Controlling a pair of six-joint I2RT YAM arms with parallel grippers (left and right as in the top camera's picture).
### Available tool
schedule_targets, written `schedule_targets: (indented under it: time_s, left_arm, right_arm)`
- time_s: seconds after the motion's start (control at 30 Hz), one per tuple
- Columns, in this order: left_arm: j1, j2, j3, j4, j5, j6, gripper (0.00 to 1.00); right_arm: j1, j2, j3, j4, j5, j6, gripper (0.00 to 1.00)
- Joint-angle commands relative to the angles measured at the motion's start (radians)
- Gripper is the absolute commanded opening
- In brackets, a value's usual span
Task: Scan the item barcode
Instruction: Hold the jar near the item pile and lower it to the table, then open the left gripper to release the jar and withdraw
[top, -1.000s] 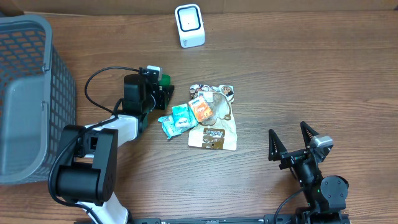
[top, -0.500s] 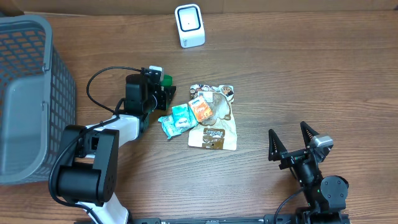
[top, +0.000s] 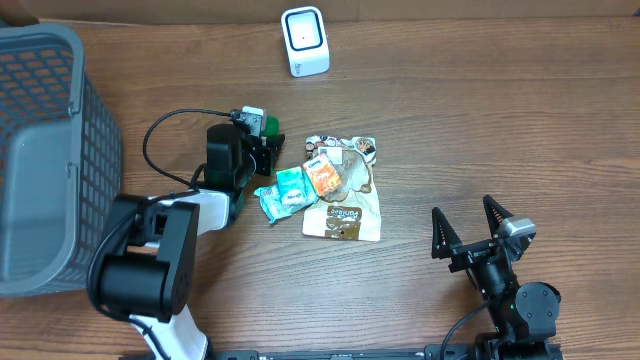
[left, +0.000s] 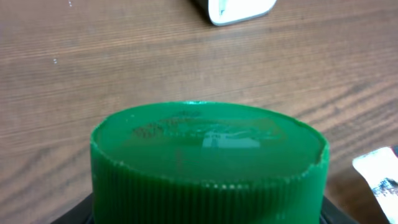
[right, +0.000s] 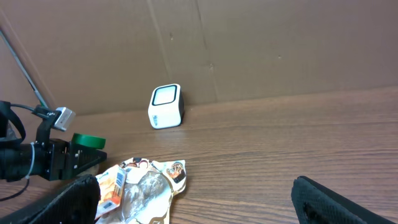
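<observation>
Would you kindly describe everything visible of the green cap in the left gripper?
The green cap looks like glossy plastic. It is round, with a flat top bearing faint raised marks and a finely ribbed side. Whatever it closes is hidden. It sits clamped between the jaws of the left gripper, apparently raised off the table, just left of the snack packets. Nothing else appears to touch it.

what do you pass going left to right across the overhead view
grey basket → left gripper holding the green-capped item → teal packet → brown pouch → right gripper, open. The scanner is left out because it overlaps the packets.
</observation>
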Motion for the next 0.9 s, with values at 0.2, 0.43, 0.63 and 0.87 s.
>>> schedule_targets:
  time_s: [0.2,0.43,0.63,0.87]
  left_arm:
    - [0.005,0.23,-0.058,0.226,-0.095,0.121,0.45]
    - [0.02,0.34,-0.034,0.245,-0.095,0.121,0.63]
    - [0.019,0.335,-0.034,0.274,-0.094,0.12,1.0]
    - [0.019,0.266,-0.035,0.244,-0.075,0.082,1.0]
  right_arm:
    - [0.004,-0.011,-0.01,0.005,0.01,-0.003,1.0]
    - [0.004,-0.011,-0.01,0.005,0.01,-0.003,1.0]
    - [0.004,-0.011,-0.01,0.005,0.01,-0.003,1.0]
    - [0.004,-0.011,-0.01,0.005,0.01,-0.003,1.0]
